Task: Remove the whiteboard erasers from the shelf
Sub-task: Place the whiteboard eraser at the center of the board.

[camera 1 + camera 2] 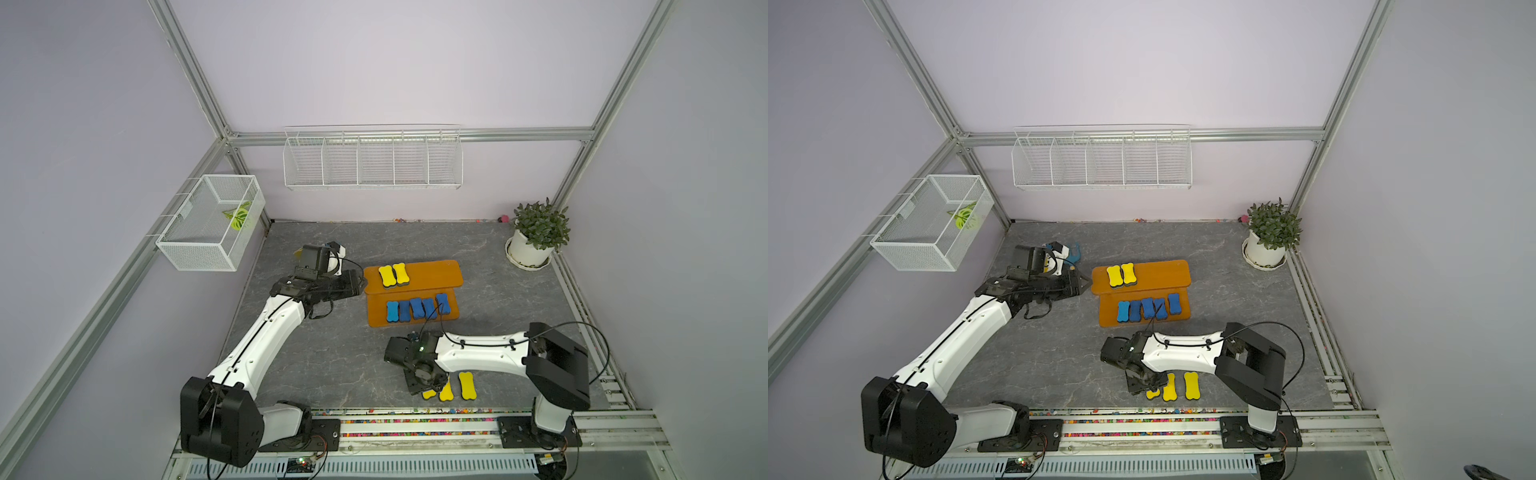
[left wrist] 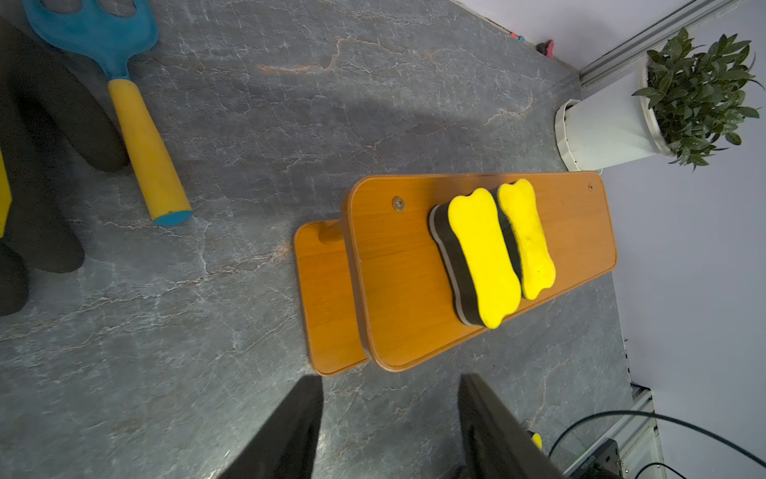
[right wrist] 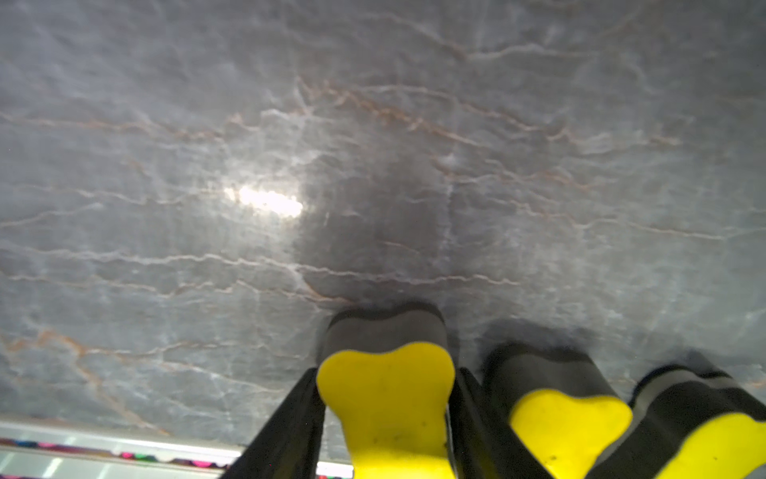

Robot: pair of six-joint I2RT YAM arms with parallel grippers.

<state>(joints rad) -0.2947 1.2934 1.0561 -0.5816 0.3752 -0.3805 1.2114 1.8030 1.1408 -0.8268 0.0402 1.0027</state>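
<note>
Right pincer (image 3: 385, 383) flanks a yellow eraser (image 3: 389, 419); both top views half-hide it.

Yellow erasers (image 1: 386, 276): five in all, two on the shelf (image 1: 432, 272), three off it. Blue erasers (image 1: 417, 307): five, all on the shelf. Shelf: one, with two boards. Wire racks (image 1: 372, 164): two. Potted plant (image 1: 536, 232): one. Garden fork (image 2: 124, 83): one. Arms (image 1: 266, 332): two.
</note>
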